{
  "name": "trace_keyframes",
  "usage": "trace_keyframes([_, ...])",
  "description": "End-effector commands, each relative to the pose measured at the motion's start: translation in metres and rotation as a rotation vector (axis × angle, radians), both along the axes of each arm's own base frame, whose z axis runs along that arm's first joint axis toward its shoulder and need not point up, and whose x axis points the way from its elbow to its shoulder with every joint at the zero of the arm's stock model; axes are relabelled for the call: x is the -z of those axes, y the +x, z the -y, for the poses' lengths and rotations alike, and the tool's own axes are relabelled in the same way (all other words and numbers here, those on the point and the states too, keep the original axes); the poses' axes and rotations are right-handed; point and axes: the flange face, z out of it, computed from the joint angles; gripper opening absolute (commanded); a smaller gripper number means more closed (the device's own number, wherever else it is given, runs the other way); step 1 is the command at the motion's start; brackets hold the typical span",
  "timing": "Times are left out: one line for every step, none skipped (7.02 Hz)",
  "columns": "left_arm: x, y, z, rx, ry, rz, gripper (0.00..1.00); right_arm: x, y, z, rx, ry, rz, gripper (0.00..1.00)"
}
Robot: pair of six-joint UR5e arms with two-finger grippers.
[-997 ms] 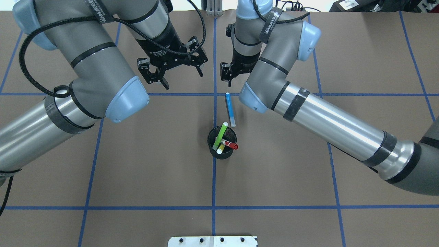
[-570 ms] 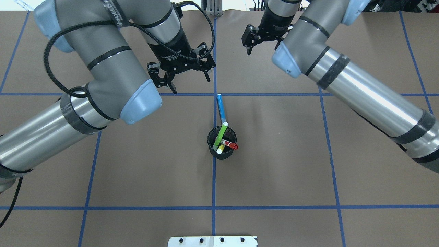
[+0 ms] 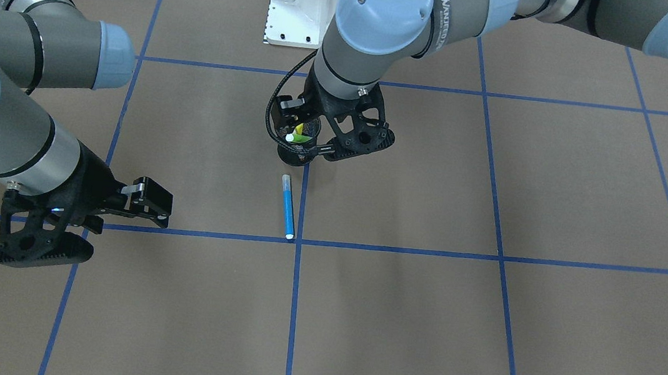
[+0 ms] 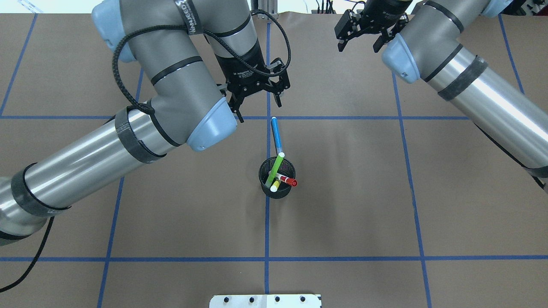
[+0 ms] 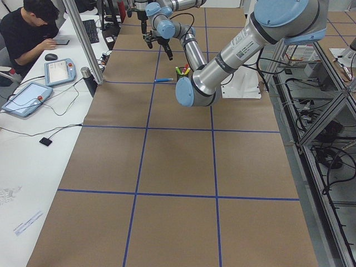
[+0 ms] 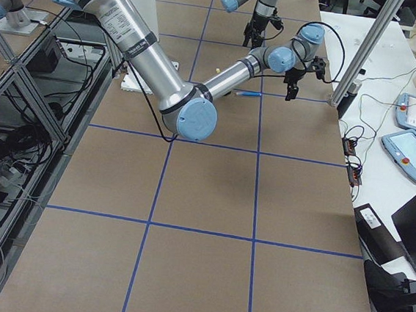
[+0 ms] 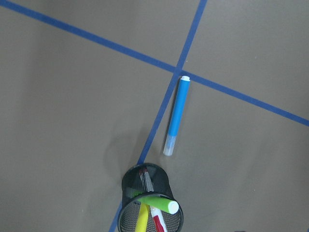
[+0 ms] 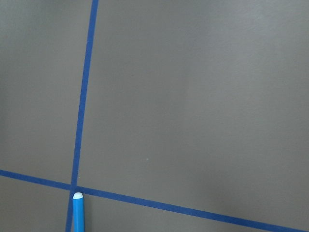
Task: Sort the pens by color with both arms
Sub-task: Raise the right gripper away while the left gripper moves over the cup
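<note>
The blue pen [image 4: 276, 134] lies flat on the brown table just beyond the black mesh cup [image 4: 277, 190], its far tip at a tape crossing. It also shows in the front view [image 3: 288, 206] and the left wrist view [image 7: 176, 113]. The lime green pen [image 4: 275, 169], the red-capped white pen [image 4: 287, 181] and the yellow pen [image 4: 275, 187] stand in the cup. My left gripper [image 4: 260, 105] is open and empty, above the blue pen's far end. My right gripper [image 4: 358, 42] is open and empty, far back on the right.
Blue tape lines [image 4: 342, 117] divide the table into squares. The white pedestal base [image 4: 265, 300] is at the near edge. A person [image 5: 28, 28] sits at a side desk with tablets beyond the table's far edge.
The blue pen shifted left and turned a little, then lay still. My right gripper rose and moved away to the back right. My left gripper moved right, towards the blue pen's far end.
</note>
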Motion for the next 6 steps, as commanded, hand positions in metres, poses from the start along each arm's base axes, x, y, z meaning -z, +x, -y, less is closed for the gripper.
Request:
trace_keyframes([-0.007,0.029,-0.011,-0.037,-0.079,0.049,0.87,-0.005,0.003,-0.008,0.002,-0.013,0.008,0.98])
trace_keyframes([-0.014,0.037,-0.010,-0.045,-0.091,0.062,0.87,-0.007,-0.002,-0.009,0.006,-0.019,0.004,0.98])
trace_keyframes([-0.022,0.062,-0.025,-0.084,-0.105,0.079,0.87,-0.004,-0.007,-0.010,0.013,-0.046,-0.014,0.98])
trace_keyframes([-0.025,0.075,-0.036,-0.110,-0.107,0.083,0.87,-0.005,-0.009,-0.011,0.014,-0.053,-0.021,0.98])
trace_keyframes([-0.031,0.095,-0.051,-0.145,-0.106,0.089,0.87,-0.006,-0.011,-0.013,0.015,-0.056,-0.021,0.99])
trace_keyframes([-0.031,0.098,-0.053,-0.147,-0.102,0.085,0.86,-0.003,-0.012,-0.015,0.009,-0.063,-0.018,0.99])
